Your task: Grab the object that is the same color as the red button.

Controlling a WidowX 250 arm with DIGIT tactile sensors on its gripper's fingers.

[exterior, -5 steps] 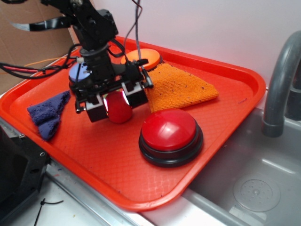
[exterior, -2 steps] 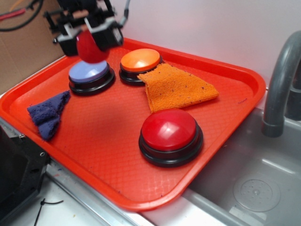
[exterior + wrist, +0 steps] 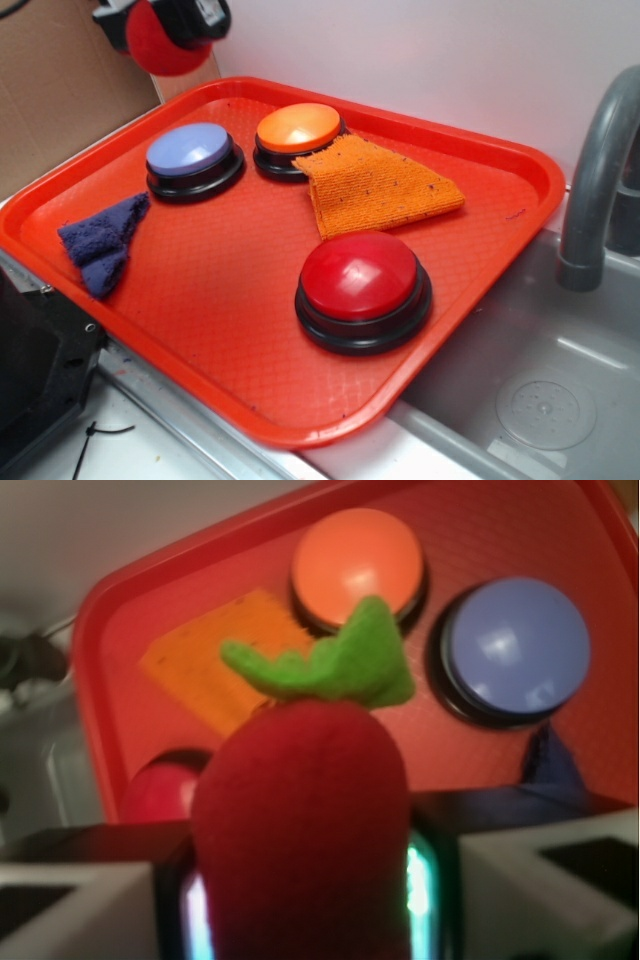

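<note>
My gripper (image 3: 160, 25) is high at the top left of the exterior view, above and behind the tray's back left corner, shut on the fuzzy red ball (image 3: 158, 45). In the wrist view the red ball (image 3: 300, 820) fills the space between the jaws, its pale green leafy bit (image 3: 335, 665) pointing away from me. The large glossy red button (image 3: 360, 278) with a black base sits on the red tray (image 3: 220, 330) at front right. It shows partly in the wrist view (image 3: 158, 790), behind the ball.
A lavender-blue button (image 3: 192, 155) and an orange button (image 3: 298, 130) stand at the tray's back. An orange cloth (image 3: 375, 185) lies at back right, a dark blue cloth (image 3: 103, 238) at the left. A grey faucet (image 3: 600, 170) and sink (image 3: 540, 390) are to the right.
My gripper has lifted the red ball from the tray's middle up and back to the left, from above the lavender-blue button to the frame's top left corner.
</note>
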